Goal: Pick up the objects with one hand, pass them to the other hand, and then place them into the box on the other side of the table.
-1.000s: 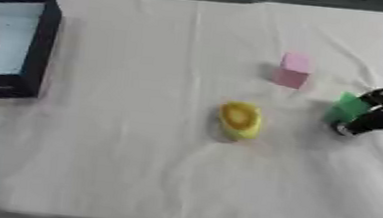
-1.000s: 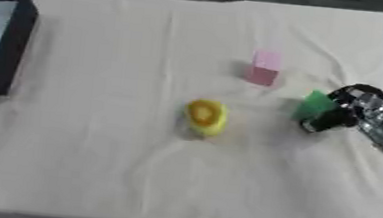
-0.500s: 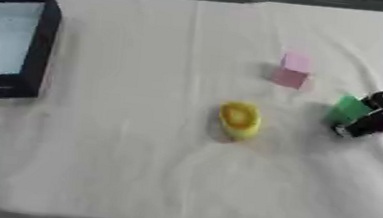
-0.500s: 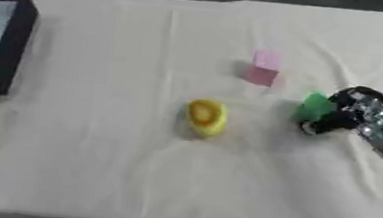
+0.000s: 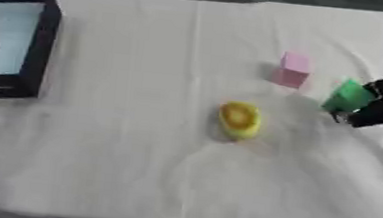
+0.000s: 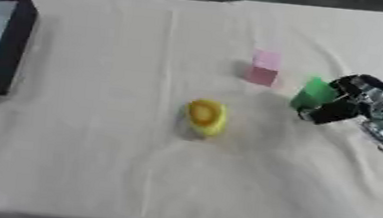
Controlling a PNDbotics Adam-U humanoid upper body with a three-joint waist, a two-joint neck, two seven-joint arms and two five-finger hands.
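R hand [image 6: 354, 99] at desk's right edge, fingers curled round the green block [image 6: 313, 94]. Pink block [image 6: 263, 67] just beside it to the left, yellow object [image 6: 206, 116] mid-desk. Black box [image 5: 17, 44] far left on the cloth-covered desk [image 5: 136, 176]; L hand's fingers visible over the box.

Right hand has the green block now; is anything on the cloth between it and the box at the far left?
The right hand grips the green block. The yellow object lies low on the cloth between it and the box; the pink block sits nearby.
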